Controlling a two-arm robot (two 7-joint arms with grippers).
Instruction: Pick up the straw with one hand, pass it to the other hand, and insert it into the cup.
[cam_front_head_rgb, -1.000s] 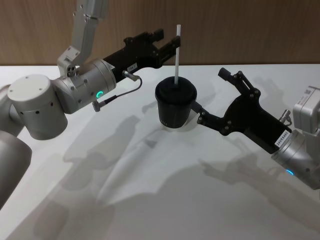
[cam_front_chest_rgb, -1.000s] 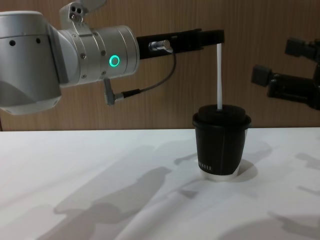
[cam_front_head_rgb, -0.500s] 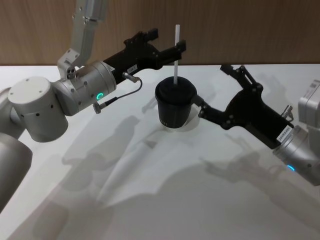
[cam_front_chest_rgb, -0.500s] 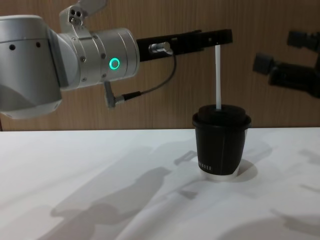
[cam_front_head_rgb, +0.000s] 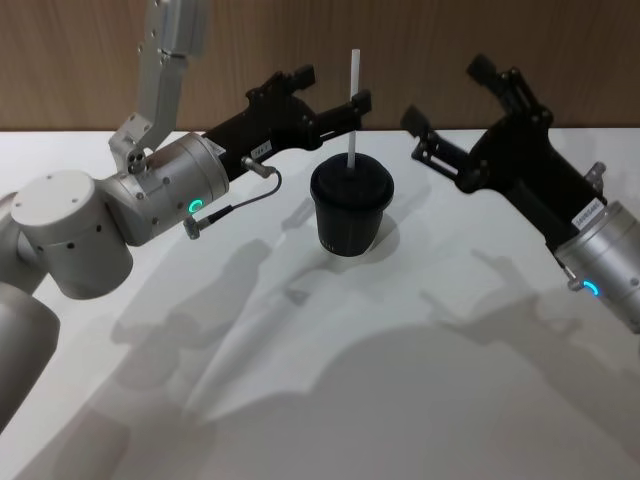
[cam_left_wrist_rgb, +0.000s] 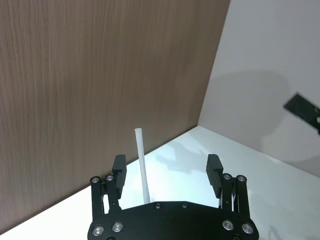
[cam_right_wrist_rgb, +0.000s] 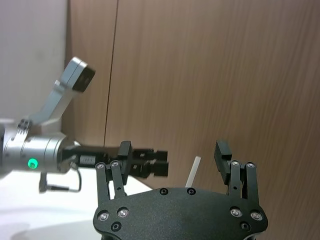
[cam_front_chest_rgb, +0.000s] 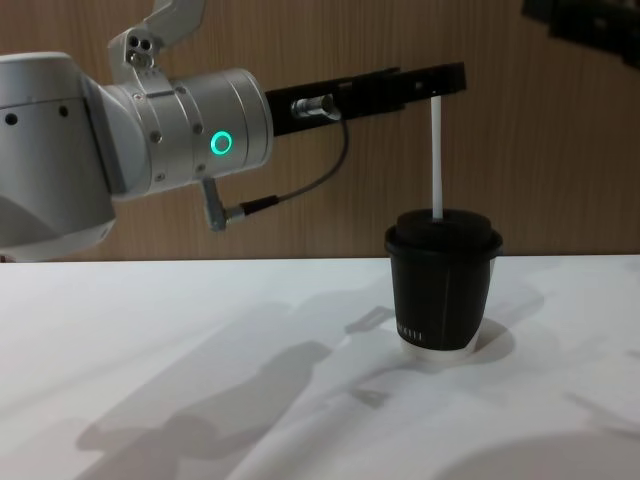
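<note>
Straw (cam_front_head_rgb: 353, 110) stands in the cup (cam_front_head_rgb: 349, 208), left claw (cam_front_head_rgb: 338, 96) spread apart around its top, right claw (cam_front_head_rgb: 452, 115) apart beside cup; next, retreat.

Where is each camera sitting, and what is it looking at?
Head view: high on the robot, looking down at the cup, the straw in it, and both arms.
Chest view: lower, looking across the table at the cup's side; left gripper by the straw's top.
Left wrist view: behind the left gripper's open jaws, straw between them.
Right wrist view: behind the open right gripper, facing the left arm.
All four views share the straw.
</note>
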